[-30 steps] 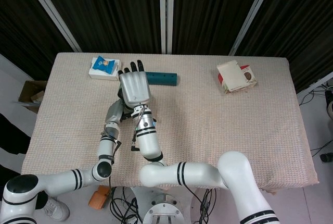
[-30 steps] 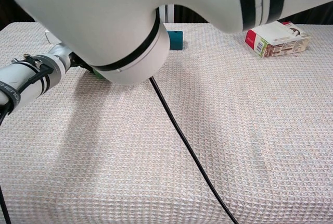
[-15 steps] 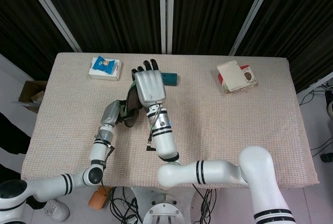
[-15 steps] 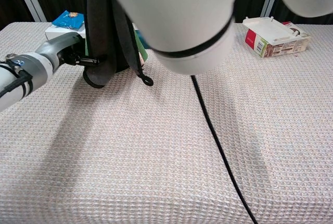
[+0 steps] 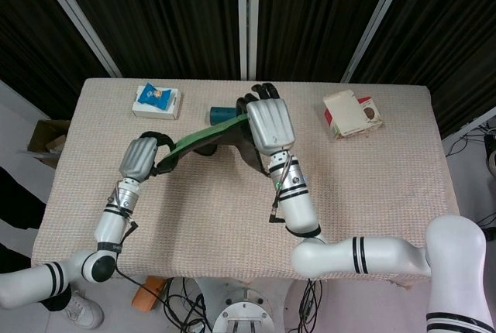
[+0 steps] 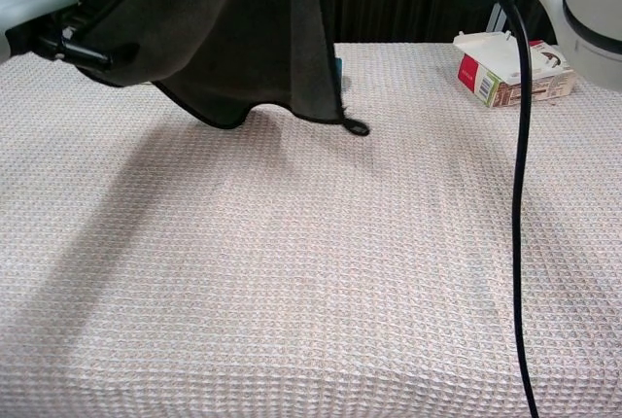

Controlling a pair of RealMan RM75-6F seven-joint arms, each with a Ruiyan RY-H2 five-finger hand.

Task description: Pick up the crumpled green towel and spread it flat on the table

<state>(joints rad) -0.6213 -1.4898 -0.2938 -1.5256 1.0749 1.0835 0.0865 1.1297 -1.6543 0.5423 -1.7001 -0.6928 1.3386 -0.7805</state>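
One towel [image 5: 203, 136], two boxes; left robot hand [image 5: 142, 159] and right robot hand [image 5: 270, 122] each grip a towel edge above the surface [image 5: 372, 193]

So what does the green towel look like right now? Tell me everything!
The towel is thin, soft cloth, green on top and dark underneath. It is stretched between the left robot hand and the right robot hand, held up above the table. Its middle sags, and in the chest view the low edge with a little loop hangs close to the tabletop. Whether it touches is unclear.
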